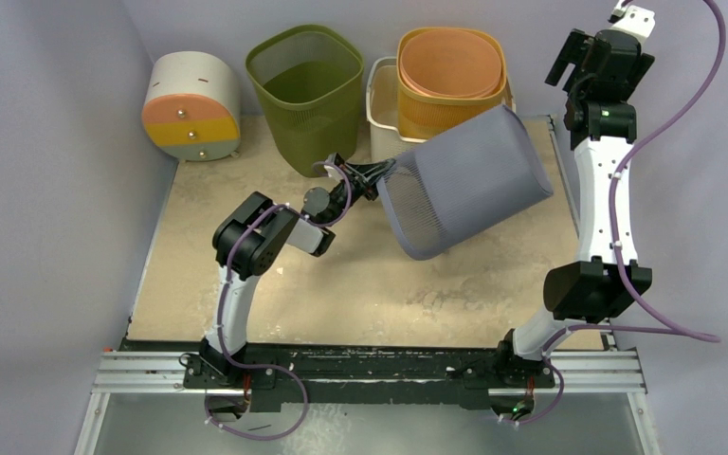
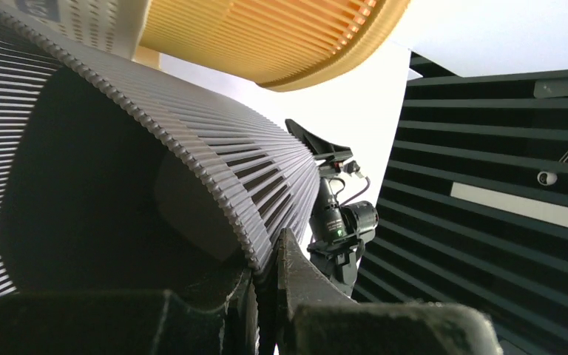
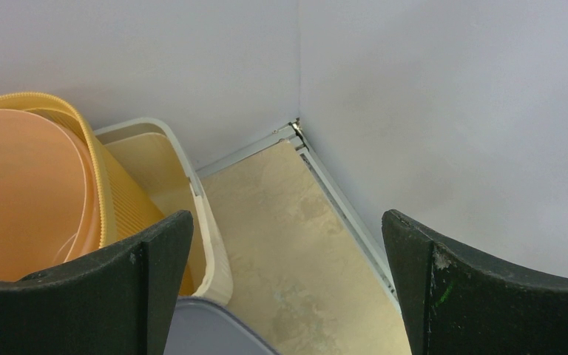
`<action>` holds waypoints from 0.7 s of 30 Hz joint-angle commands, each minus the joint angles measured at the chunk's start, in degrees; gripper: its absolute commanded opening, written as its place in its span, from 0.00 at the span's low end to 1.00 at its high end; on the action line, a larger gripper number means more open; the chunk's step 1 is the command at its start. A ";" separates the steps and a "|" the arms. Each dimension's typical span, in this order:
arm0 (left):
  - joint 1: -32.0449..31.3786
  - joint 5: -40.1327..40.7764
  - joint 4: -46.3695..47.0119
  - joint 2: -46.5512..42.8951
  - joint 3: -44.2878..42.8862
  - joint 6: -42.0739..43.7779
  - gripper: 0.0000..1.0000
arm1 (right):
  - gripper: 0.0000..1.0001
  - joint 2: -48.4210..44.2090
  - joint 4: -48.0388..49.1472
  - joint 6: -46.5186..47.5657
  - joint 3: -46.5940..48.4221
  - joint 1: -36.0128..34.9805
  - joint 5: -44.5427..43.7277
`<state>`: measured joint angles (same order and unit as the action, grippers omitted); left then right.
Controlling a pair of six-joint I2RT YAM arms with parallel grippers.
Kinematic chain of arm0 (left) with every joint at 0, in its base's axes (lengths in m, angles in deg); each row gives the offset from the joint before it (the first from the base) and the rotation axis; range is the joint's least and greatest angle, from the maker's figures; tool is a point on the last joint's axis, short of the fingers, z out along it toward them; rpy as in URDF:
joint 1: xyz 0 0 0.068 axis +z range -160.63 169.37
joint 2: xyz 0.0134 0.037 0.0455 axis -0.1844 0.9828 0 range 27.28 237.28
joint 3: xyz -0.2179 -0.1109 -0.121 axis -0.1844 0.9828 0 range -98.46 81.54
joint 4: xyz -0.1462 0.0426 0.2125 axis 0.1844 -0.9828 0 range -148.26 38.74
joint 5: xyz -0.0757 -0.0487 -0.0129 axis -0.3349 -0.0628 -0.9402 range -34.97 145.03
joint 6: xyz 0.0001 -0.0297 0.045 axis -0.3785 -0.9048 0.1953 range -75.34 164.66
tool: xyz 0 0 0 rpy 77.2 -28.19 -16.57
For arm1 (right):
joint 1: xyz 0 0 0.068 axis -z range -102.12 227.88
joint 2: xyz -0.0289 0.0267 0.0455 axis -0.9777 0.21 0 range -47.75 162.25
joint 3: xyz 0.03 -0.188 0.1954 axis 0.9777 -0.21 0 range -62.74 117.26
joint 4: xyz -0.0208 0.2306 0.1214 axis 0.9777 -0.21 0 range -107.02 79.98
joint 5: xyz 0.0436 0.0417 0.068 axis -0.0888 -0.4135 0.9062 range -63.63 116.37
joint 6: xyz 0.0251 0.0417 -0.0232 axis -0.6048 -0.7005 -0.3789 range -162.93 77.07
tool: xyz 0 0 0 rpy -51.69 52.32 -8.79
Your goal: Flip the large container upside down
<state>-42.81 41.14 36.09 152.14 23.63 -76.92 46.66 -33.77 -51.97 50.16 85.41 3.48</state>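
Observation:
The large container is a grey-lavender slatted basket (image 1: 469, 180). It is tipped on its side above the table, its mouth facing left and toward the front. My left gripper (image 1: 379, 175) is shut on its rim, one finger inside and one outside. In the left wrist view the ribbed wall (image 2: 214, 155) fills the left half, pinched at the rim between the fingertips (image 2: 290, 259). My right gripper (image 1: 569, 57) is open and empty, raised high at the back right. Its wrist view shows a corner of the basket (image 3: 207, 329) below its fingers (image 3: 155, 251).
At the back stand a green basket (image 1: 305, 85), an orange basket (image 1: 450, 76) nested in a cream bin (image 1: 381, 104), and a round white, orange and yellow container (image 1: 192, 106). Walls close in left, back and right. The right arm (image 1: 602, 199) stands beside the tipped basket.

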 commanded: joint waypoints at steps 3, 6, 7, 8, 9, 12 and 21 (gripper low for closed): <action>3.30 -9.44 11.53 1.96 1.40 -3.56 0.00 | 1.00 -0.67 1.55 -0.84 -0.31 0.21 1.61; 4.65 -12.80 11.42 2.41 0.84 -3.66 0.04 | 1.00 -0.39 1.57 -1.20 -0.55 0.25 2.34; 5.27 -13.59 11.44 2.56 0.73 -3.66 0.06 | 1.00 -0.31 1.60 -1.34 -0.64 0.21 2.44; 5.78 -14.56 11.44 2.77 0.96 -3.55 0.09 | 1.00 -0.25 1.59 -1.36 -0.68 0.21 2.64; 6.34 -15.51 11.42 2.91 1.39 -3.38 0.11 | 1.00 -0.24 1.66 -1.43 -0.82 0.20 2.73; 7.67 -17.36 11.43 3.07 3.44 -2.64 0.22 | 1.00 -0.19 1.76 -1.47 -1.48 0.20 2.91; 9.76 -19.98 11.44 3.58 6.10 -1.08 0.39 | 1.00 -0.21 2.07 -2.11 -2.77 0.20 3.80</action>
<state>-33.13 25.21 36.33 156.07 29.29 -77.22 46.73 -33.77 -53.26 47.36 85.41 6.45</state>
